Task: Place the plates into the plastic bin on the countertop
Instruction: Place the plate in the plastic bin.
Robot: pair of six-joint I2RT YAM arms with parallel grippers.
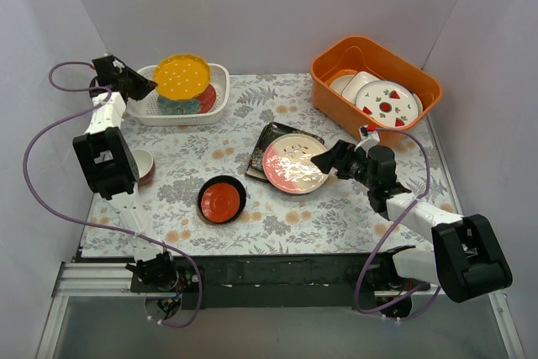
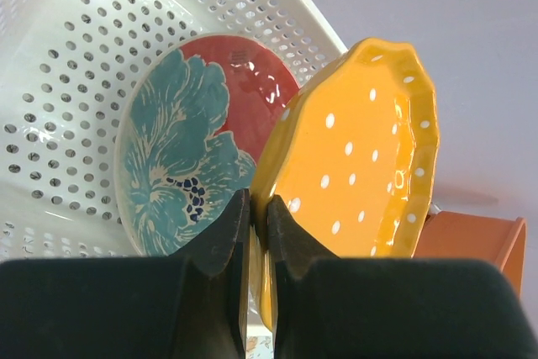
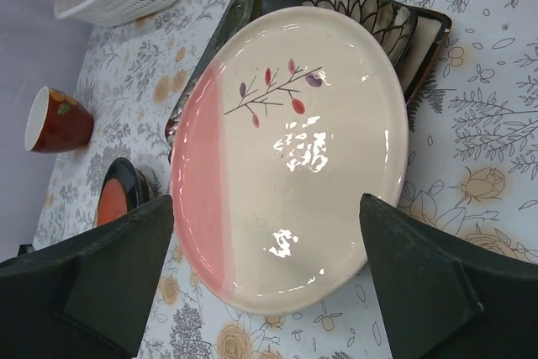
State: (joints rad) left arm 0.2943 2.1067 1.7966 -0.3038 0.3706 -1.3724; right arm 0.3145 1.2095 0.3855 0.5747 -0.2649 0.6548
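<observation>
My left gripper [image 1: 145, 84] [image 2: 258, 208] is shut on the rim of the yellow scalloped dotted plate [image 1: 181, 76] [image 2: 353, 149] and holds it above the white perforated bin [image 1: 217, 100] [image 2: 59, 81]. The teal-and-red round plate [image 1: 187, 105] [image 2: 185, 140] lies in the bin. My right gripper [image 1: 324, 160] [image 3: 267, 275] is open, its fingers in the air by the right edge of the pink and cream round plate [image 1: 292, 164] [image 3: 294, 149], which rests on the dark floral square plate [image 1: 271, 136] [image 3: 370, 14]. A small red dish with a dark rim [image 1: 222, 200] [image 3: 116, 199] sits on the countertop [image 1: 277, 216].
An orange tub [image 1: 374, 81] at the back right holds white strawberry plates [image 1: 387, 102]. A small red cup [image 1: 145, 166] [image 3: 57, 119] stands by the left arm. White walls enclose the table on three sides.
</observation>
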